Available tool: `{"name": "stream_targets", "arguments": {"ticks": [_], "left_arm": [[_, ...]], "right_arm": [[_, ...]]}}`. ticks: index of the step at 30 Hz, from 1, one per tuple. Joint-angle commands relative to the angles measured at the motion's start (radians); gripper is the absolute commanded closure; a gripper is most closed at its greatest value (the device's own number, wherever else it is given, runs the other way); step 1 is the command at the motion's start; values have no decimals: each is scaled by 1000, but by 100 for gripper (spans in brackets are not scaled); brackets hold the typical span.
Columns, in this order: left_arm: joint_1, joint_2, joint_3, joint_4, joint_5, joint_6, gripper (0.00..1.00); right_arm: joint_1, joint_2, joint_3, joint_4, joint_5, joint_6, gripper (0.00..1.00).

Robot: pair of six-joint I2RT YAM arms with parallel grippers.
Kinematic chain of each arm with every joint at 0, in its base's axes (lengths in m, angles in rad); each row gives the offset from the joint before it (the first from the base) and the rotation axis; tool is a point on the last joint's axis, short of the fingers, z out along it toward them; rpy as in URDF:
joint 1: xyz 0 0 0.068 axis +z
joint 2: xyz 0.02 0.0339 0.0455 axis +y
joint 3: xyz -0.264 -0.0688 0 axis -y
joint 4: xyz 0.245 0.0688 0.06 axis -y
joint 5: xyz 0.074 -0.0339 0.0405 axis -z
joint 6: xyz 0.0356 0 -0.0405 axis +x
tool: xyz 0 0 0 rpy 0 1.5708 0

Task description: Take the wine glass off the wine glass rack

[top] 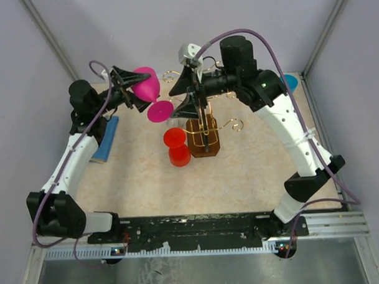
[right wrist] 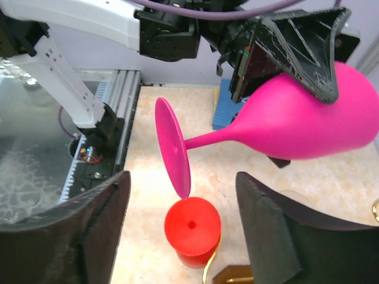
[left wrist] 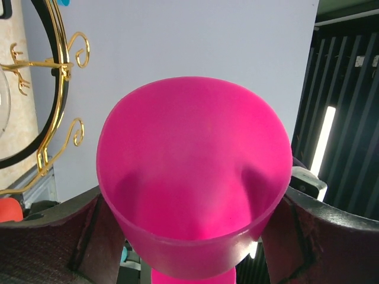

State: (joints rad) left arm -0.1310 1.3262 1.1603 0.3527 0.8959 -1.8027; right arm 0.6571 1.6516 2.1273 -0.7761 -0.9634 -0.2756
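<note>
A magenta wine glass (top: 147,83) lies sideways in the air, off the rack, with its foot disc (top: 159,111) pointing toward the rack. My left gripper (top: 136,88) is shut on its bowl (left wrist: 189,171). The right wrist view shows that bowl (right wrist: 308,124) between the left fingers (right wrist: 296,47). The gold wire rack (top: 204,126) stands in a brown hexagonal base (top: 203,143). A red wine glass (top: 176,146) sits upside down at the rack's left side, foot up (right wrist: 192,223). My right gripper (top: 186,96) is open and empty above the rack, with the red glass below its jaws (right wrist: 182,183).
A blue flat object (top: 106,138) lies at the table's left edge beside the left arm. Another blue object (top: 290,82) sits at the far right corner behind the right arm. Rack scrolls (left wrist: 56,89) show left of the magenta bowl in the left wrist view. Walls enclose the table.
</note>
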Motion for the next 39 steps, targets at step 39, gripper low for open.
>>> {"name": "stream_targets", "arguments": {"ticks": [39], "left_arm": [[61,9,-395,352,-972,1803,26]], "right_arm": [[-104,66,-18,181,395,456,12]]}}
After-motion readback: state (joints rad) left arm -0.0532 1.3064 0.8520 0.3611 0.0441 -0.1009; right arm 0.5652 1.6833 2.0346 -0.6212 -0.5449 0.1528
